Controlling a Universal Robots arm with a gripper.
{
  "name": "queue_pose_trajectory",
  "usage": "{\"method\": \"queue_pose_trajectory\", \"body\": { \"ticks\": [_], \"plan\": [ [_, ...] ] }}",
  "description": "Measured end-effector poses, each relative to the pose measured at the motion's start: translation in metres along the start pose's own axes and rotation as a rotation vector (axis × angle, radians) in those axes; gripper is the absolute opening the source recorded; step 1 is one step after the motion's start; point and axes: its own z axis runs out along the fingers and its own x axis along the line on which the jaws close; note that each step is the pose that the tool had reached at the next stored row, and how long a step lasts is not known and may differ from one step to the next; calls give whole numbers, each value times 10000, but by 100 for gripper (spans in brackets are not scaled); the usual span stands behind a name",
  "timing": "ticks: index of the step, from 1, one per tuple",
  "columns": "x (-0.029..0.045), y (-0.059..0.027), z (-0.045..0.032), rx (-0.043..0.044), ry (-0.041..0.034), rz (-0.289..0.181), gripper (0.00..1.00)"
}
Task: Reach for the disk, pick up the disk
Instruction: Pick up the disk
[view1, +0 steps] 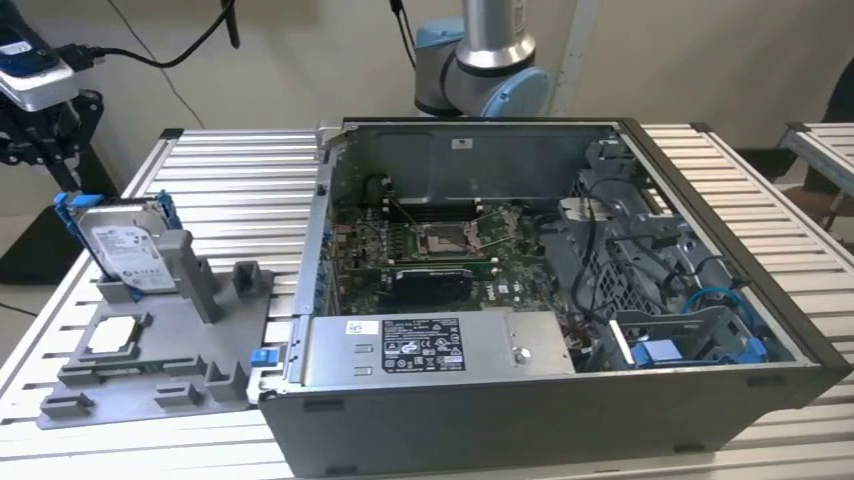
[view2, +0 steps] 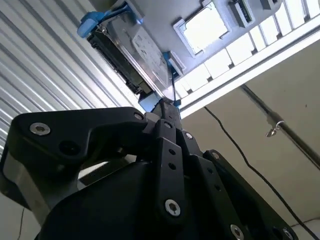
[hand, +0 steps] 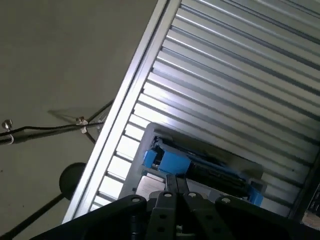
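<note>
Fingers (hand: 170, 186) pressed together, near the upright disk (hand: 210, 172), not touching it

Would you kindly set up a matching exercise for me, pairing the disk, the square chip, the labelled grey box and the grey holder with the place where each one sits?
Things
1. disk
2. square silver chip
3. long grey box with a black-and-white label
4. grey holder

Places
A. inside the open computer case, along the wall nearest the exterior camera
B. on the slatted table, at the exterior view's left of the case
C. standing on edge in a slot of the holder
D. lying flat on the holder

Pairs: 1-C, 2-D, 3-A, 4-B
</note>
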Motion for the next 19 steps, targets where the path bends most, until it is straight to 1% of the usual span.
{"method": "queue_pose_trajectory", "body": {
  "ticks": [19],
  "plan": [
    [0,0,0,1,132,-3470,0]
  ]
}}
